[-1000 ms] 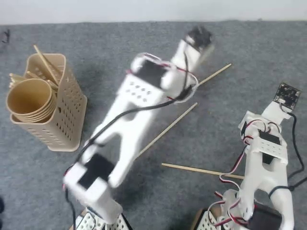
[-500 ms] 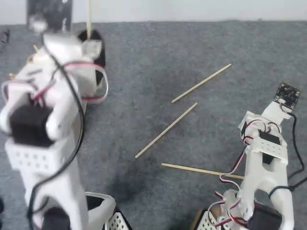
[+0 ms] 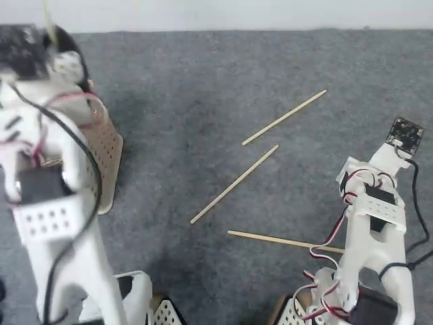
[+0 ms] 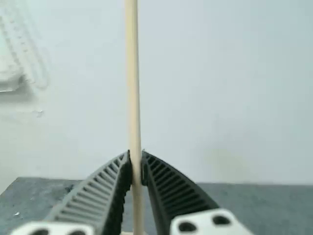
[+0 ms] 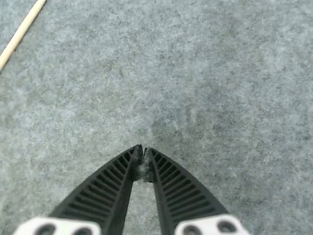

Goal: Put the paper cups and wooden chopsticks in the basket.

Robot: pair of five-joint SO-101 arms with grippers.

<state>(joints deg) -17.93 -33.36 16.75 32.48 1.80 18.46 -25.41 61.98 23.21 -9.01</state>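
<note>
My left gripper [image 4: 136, 161] is shut on a wooden chopstick [image 4: 132, 73] that stands upright between its jaws, against the pale wall. In the high view the left arm rises over the beige slotted basket [image 3: 105, 159] at the far left and hides its inside; the held chopstick [image 3: 47, 20] pokes up at the top edge. Three more chopsticks lie on the grey carpet: one far [image 3: 284, 118], one in the middle [image 3: 235, 183], one near [image 3: 284, 241]. My right gripper [image 5: 143, 149] is shut with nothing in it, low over the carpet, a chopstick [image 5: 22, 32] off to its side.
The right arm [image 3: 375, 223] is folded back at the right edge, by the end of the near chopstick. Grey carpet [image 3: 203, 81] lies open between the basket and the chopsticks. A pale wall runs along the far edge.
The left arm has swung from the middle of the carpet to the far left over the basket, carrying a chopstick upright. The right arm has not moved.
</note>
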